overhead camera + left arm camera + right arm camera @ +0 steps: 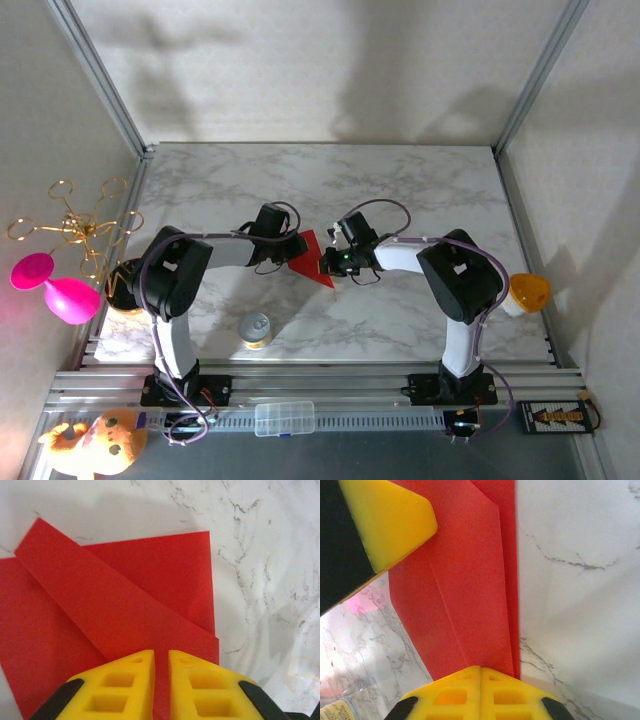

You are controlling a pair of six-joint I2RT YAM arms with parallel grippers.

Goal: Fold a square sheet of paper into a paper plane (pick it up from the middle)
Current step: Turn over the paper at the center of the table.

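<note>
Two grippers on one red sheet. Square sheet of paper (310, 258) (115, 605) (470, 580) partly folded, one flap laid slantwise across it, at the middle of the marble table (400, 190) between the two arms. Right gripper (335, 262) (480, 669) pinched fully closed on one edge of the sheet, creases running into the seam of its fingers. Left gripper (293, 249) (161, 655) nearly closed at another edge, a thin slit between its fingers with red showing in it. Clamped or merely touching, cannot tell. Near the left arm's base, a can (256, 330) upright with a silver top, contents hidden. Strip of yellowish label (335, 711) at the lower left of the right wrist view, print too small to read. On the near rail, a clear compartment box (284, 418) with contents too small to make out.
</note>
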